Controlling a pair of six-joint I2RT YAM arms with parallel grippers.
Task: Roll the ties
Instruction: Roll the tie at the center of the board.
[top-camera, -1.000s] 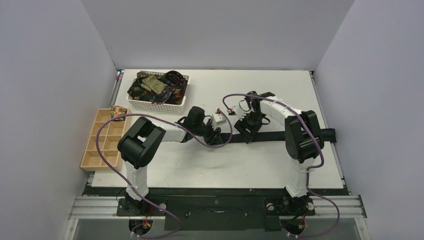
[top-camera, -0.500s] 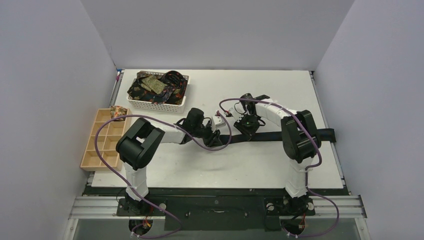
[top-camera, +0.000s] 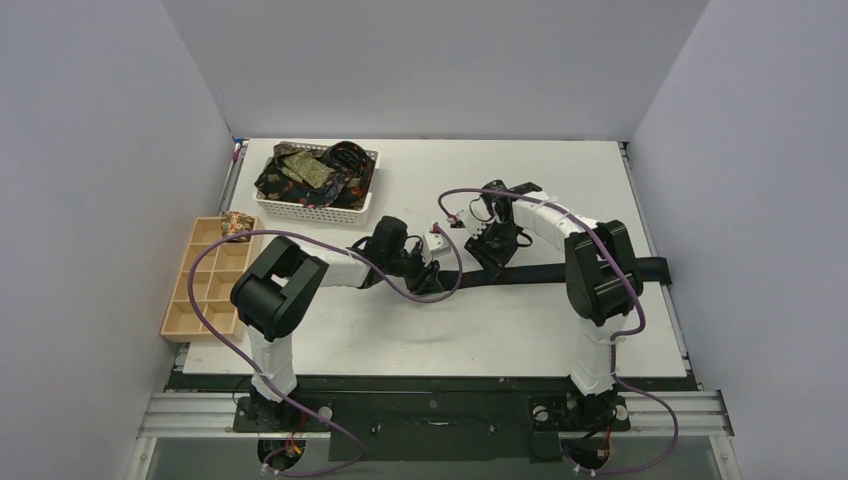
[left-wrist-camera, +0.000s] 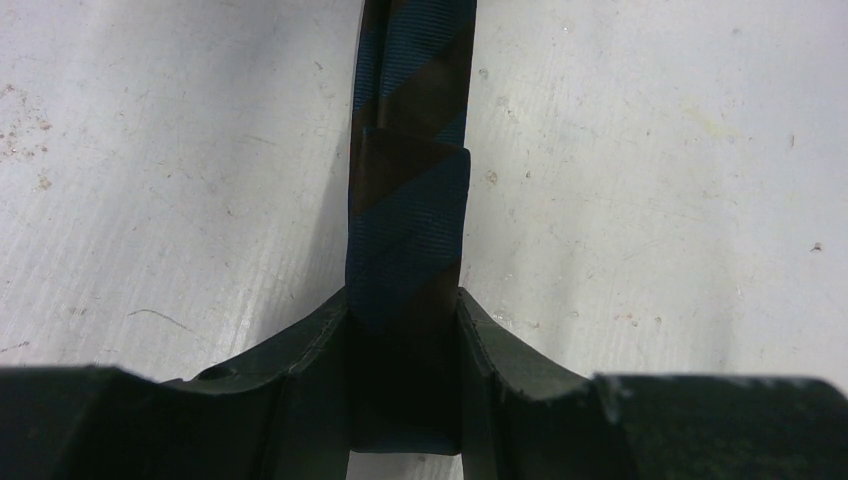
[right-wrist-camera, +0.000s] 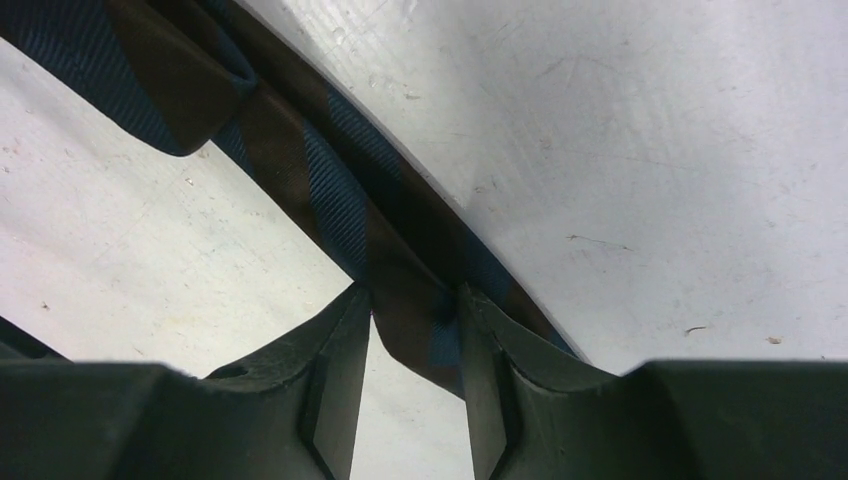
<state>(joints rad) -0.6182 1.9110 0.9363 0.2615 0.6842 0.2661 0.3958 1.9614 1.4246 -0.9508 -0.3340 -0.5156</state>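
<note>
Basket (top-camera: 312, 208) heaped with ties (top-camera: 310, 172); tray (top-camera: 190, 318) holds one roll (top-camera: 236, 224).
Left gripper (left-wrist-camera: 404, 300) clamps striped tie (left-wrist-camera: 410, 200) reaching table (top-camera: 650, 330) edge; right gripper (right-wrist-camera: 415, 300) grip unclear.

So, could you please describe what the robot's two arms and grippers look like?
Both arms are alike: the left arm and right arm have white links between bulky black joint housings. A purple cable loops loosely along each. The left gripper and right gripper each have two matte black fingers with curved, tapering tips.
</note>
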